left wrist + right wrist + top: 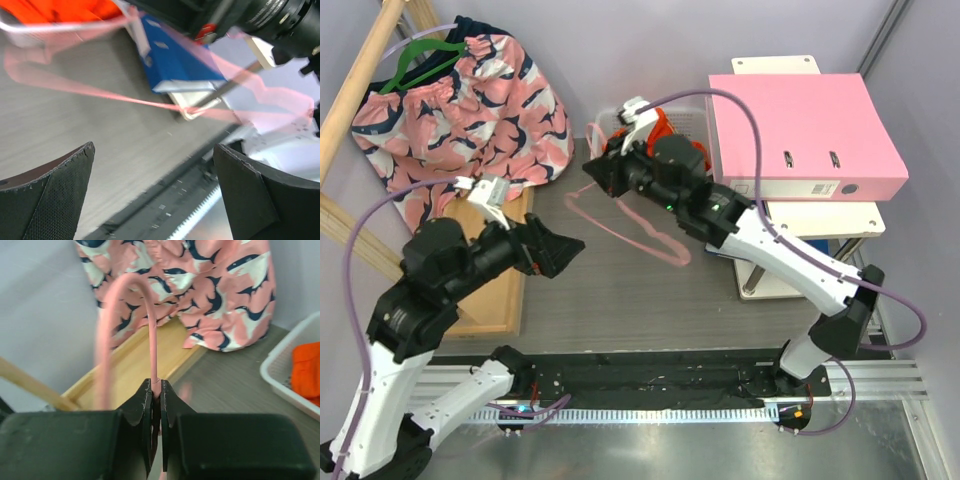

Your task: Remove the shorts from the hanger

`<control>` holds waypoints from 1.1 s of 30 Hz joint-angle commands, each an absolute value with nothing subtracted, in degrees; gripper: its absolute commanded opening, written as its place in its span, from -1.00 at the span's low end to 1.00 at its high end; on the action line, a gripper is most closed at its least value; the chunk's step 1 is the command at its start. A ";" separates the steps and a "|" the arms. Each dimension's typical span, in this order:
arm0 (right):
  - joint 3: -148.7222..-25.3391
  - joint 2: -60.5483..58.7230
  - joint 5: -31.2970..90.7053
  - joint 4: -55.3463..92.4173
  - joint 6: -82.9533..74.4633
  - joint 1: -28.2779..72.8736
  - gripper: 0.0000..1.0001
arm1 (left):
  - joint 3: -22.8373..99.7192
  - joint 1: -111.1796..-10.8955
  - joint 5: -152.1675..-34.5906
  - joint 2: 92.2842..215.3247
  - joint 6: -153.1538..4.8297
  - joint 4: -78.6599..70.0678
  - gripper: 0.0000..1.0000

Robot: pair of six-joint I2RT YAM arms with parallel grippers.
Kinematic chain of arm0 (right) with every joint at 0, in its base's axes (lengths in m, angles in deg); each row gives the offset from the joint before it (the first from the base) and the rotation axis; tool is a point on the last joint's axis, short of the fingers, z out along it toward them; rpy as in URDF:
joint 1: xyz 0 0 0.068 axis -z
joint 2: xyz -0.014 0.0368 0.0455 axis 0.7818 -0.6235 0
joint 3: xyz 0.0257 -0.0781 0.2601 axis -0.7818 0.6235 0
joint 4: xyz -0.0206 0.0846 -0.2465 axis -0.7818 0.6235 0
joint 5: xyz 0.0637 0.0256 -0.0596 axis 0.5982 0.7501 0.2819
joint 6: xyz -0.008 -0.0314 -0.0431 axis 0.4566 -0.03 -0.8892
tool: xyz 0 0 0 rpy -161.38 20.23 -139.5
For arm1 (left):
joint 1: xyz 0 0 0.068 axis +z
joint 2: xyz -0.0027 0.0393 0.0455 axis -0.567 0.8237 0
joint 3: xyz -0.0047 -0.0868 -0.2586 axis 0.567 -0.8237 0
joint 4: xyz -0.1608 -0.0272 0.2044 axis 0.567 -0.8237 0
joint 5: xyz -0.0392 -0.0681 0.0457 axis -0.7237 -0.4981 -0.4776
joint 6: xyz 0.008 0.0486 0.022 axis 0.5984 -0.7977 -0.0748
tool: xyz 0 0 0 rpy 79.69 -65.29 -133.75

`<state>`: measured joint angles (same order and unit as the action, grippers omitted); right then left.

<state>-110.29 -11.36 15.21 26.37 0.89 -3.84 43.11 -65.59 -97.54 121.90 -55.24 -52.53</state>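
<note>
While the right gripper [156,389] is pinching the hanger [153,355], the shorts [306,367] are hanging on a green one.
The right jaws are clamping the pink wire just below its curve. The left gripper [152,147] is hovering above the table [620,290], jaws spread wide and gripping nothing.

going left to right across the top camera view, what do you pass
patterned garment → left gripper → pink hanger → pink binder
</note>
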 commanded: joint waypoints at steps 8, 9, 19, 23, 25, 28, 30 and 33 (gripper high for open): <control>-108.78 -3.68 48.85 27.16 13.46 0.36 -0.98 | 43.18 -65.56 -92.92 119.62 -65.86 -53.61 0.99; -109.04 -3.77 50.26 27.52 13.81 0.27 -0.99 | 43.09 -65.56 -94.42 120.05 -66.92 -52.20 0.99; -108.25 -3.59 59.59 27.09 18.29 0.36 -0.98 | 43.36 -65.56 -109.28 124.18 -70.80 -48.50 0.99; -107.02 -3.94 62.66 21.64 22.07 0.36 -0.98 | 42.39 -65.56 -108.41 124.72 -70.98 -48.15 0.73; -107.20 -4.38 63.02 21.19 23.04 0.36 -0.98 | 41.68 -65.48 -108.23 124.54 -71.24 -47.62 0.38; -107.46 -4.38 62.41 21.19 23.39 0.45 -0.98 | 41.16 -65.48 -108.93 123.93 -72.03 -47.44 -0.18; -107.55 -4.30 62.05 21.28 23.66 0.45 -0.98 | 40.72 -65.48 -107.10 123.05 -72.29 -47.62 -0.79; -107.55 -4.03 62.05 21.72 24.18 0.45 -0.82 | 39.05 -65.48 -104.54 121.47 -73.26 -47.44 -1.00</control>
<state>-106.64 -5.37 59.58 24.90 21.02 0.86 40.73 -66.50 -110.05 123.48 -72.29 -49.27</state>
